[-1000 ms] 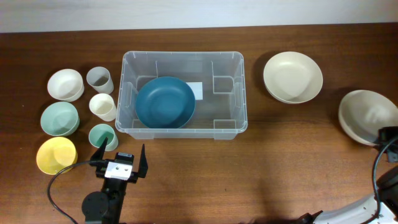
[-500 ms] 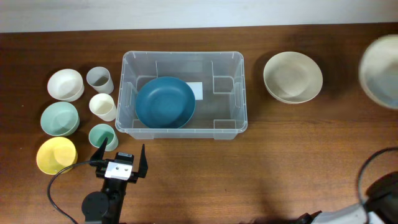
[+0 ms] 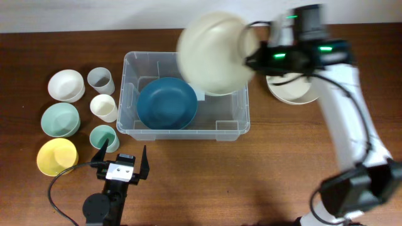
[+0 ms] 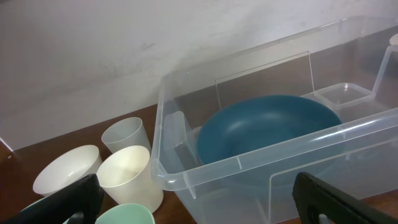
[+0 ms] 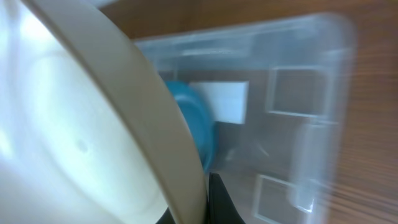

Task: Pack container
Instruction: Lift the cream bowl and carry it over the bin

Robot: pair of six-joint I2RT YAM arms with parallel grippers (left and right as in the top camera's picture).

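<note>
The container, a clear plastic bin, stands mid-table with a dark blue bowl lying in its left half. My right gripper is shut on the rim of a large cream bowl, which hangs tilted and blurred over the bin's back right part. From the right wrist, that cream bowl fills the left, with the container and its white label below. My left gripper is open in front of the bin's left corner. The container and blue bowl lie ahead of it.
Left of the bin stand a white bowl, a grey cup, a cream cup, a pale green bowl, a green cup and a yellow bowl. Another cream bowl sits right of the bin, under my right arm.
My right arm has carried the cream bowl from the table's far right, up and leftward, to above the bin. The left arm has not moved.
</note>
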